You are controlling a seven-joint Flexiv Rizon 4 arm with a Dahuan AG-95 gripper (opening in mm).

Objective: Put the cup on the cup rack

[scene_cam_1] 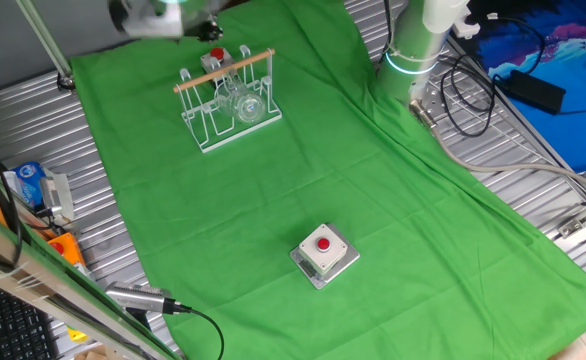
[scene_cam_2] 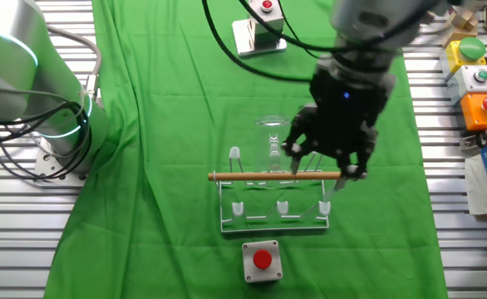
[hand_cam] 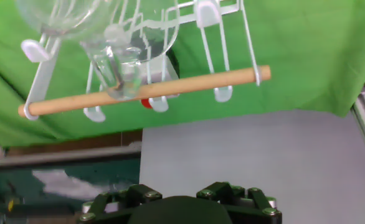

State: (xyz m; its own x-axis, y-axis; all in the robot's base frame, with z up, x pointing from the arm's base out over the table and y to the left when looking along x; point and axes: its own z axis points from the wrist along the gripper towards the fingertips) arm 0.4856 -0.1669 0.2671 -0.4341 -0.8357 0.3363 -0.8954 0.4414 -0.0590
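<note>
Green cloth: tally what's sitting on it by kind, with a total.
Cup rack: 1
Cup, hanging on the rack: 1
Grey button boxes with red button: 2
Total: 4

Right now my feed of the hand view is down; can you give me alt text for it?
A clear cup hangs on the cup rack, its handle hooked at the wooden rod that crosses the frame, over green cloth. The pincer's dark base fills the bottom edge; its two fingers show there, apart, and nothing is between them and the cup.
</note>
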